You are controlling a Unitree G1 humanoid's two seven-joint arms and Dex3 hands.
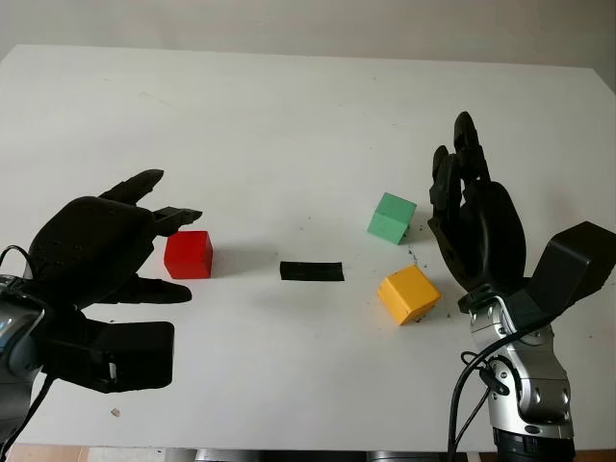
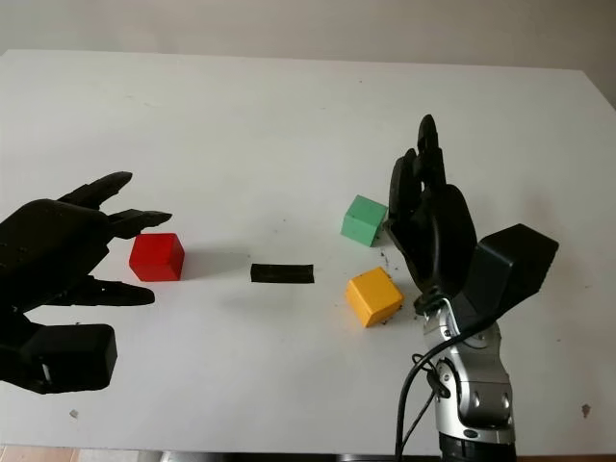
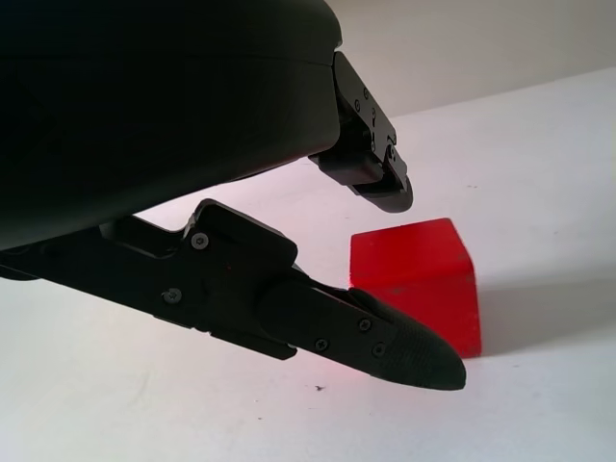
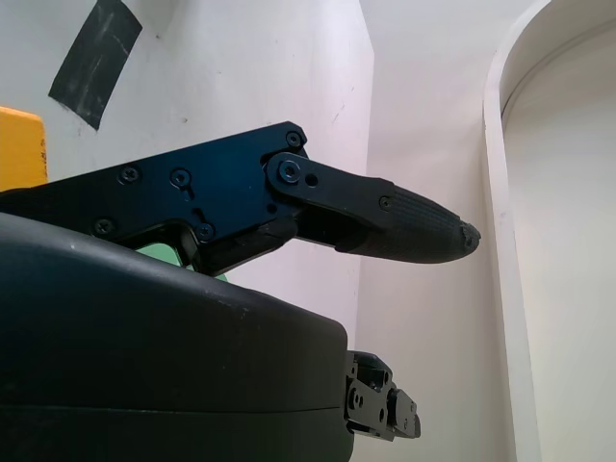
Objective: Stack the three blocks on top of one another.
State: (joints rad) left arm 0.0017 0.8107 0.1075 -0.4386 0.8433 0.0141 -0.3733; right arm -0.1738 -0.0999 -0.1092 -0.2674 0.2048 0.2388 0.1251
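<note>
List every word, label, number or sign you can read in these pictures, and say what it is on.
None: no readable text.
Red block, green block, yellow block: plain faces.
Black tape strip on the table: unmarked.
Left hand, open by the red block, and right hand, open beside the green and yellow blocks: no lettering.

Open right hand (image 4: 318, 318) above white table (image 4: 269, 67), yellow block (image 4: 19, 149), black tape (image 4: 94, 60).
</note>
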